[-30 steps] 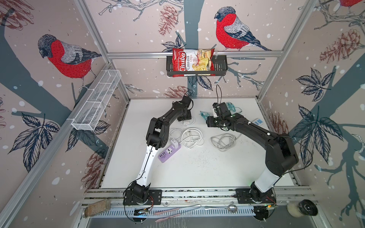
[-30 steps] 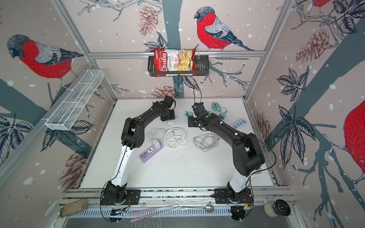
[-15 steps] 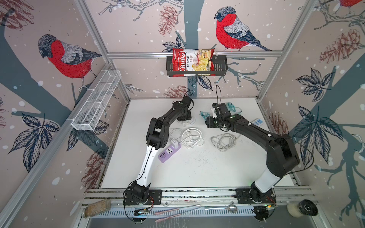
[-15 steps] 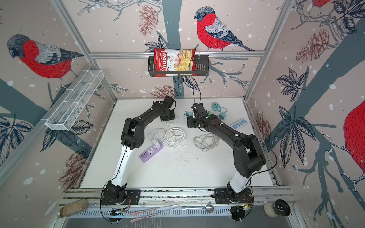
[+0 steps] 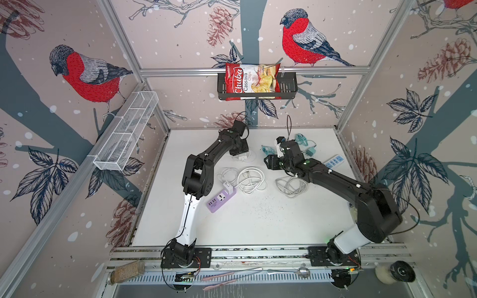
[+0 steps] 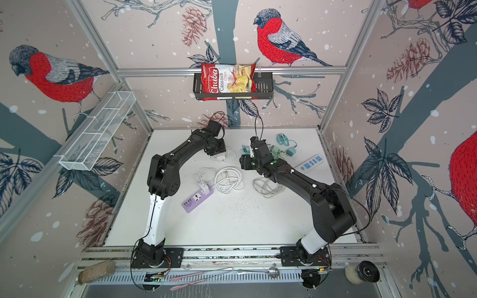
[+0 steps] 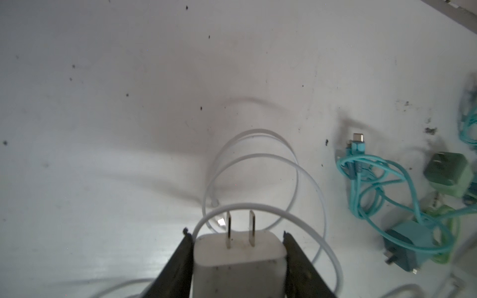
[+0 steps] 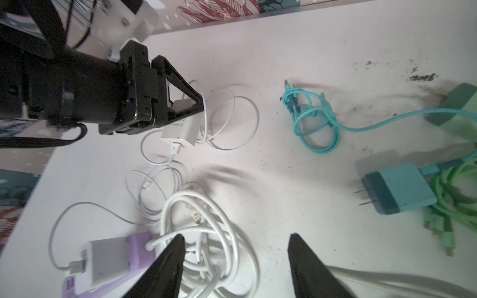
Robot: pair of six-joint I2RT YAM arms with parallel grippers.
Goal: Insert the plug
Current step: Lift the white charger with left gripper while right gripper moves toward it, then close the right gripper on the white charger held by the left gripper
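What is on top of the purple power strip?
A white adapter stands on the purple power strip; its prongs and the socket beneath are hidden.

The left arm is seen stretched toward the back, elbow sharply folded, wrist tipped downward. The left gripper is clamped on a white plug, one finger pressed flat to each side. The right arm is extended low toward the middle, and the right gripper is held with its fingers spread, nothing caught between them.

red chip bag — "Chuba Cassava Chips", in both top views
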